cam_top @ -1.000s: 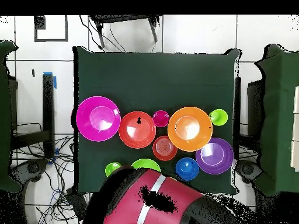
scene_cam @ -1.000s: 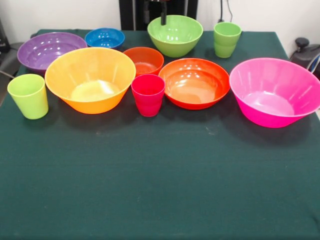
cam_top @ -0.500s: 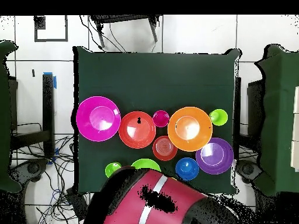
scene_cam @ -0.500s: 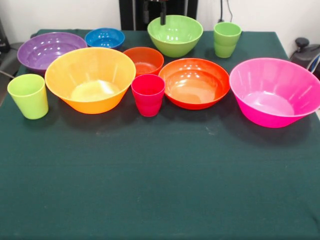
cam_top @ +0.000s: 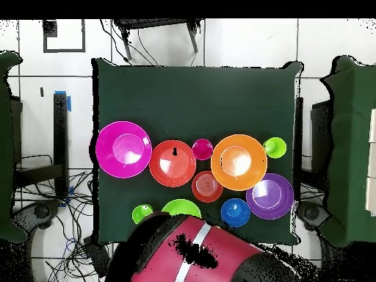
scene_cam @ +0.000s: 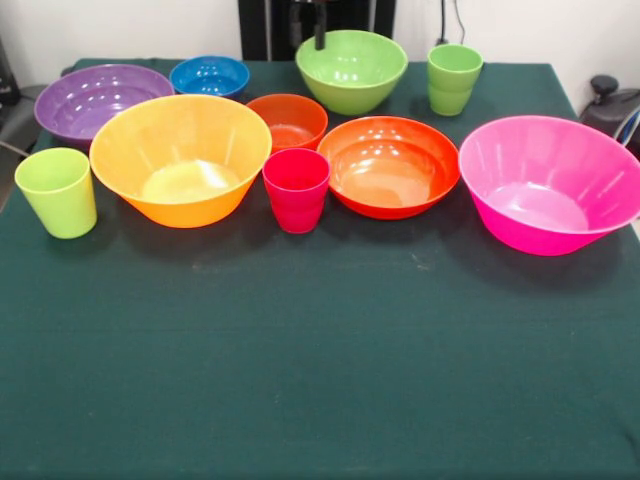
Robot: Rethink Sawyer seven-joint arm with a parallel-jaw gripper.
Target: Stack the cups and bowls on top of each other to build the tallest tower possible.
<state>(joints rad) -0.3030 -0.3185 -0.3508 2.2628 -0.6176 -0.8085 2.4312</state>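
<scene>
Hanging at the table's far edge, the gripper (scene_cam: 319, 38), its state impossible to tell, sits just above the lime green bowl's (scene_cam: 351, 70) rim, with the other bowls and cups standing separately, unstacked, on the green table (scene_cam: 320, 380) nearer the camera.

Red arm (cam_top: 198, 261), white stripe, black claw (scene_cam: 320, 30)

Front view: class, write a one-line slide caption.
Seven bowls and three cups stand unstacked on the green table.
</scene>
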